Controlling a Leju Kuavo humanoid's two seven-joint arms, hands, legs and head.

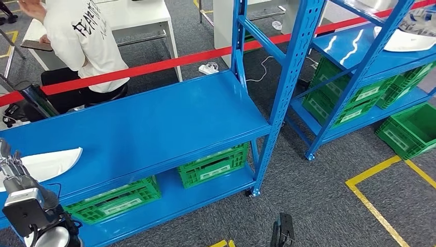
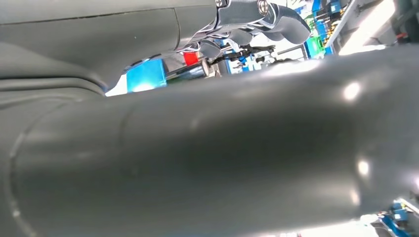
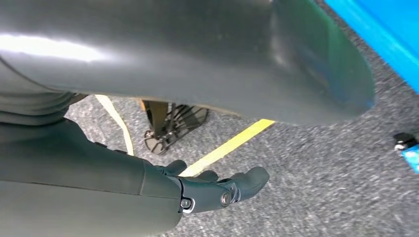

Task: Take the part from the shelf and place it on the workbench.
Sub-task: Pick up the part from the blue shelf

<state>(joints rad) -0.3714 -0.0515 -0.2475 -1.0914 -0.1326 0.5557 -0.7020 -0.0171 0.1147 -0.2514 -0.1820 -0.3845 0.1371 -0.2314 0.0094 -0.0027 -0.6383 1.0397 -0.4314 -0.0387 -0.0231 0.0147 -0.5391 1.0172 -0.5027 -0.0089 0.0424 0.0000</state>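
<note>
Left hand (image 1: 11,165) by white part (image 1: 49,163) on shelf (image 1: 154,123), w/ fingers up.

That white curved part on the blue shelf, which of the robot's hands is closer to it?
Left. The left hand is raised at the edge of the white curved part on the blue shelf. The right hand hangs low over the grey carpet, away from it.

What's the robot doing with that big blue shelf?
The robot stands at a blue shelf. Its left hand is raised beside a white curved part lying at the shelf's end; whether it touches or grips the part cannot be told. Its right hand hangs over the grey carpet, holding nothing. Green crates sit on the lower level, and a person sits at a desk behind red tape.
</note>
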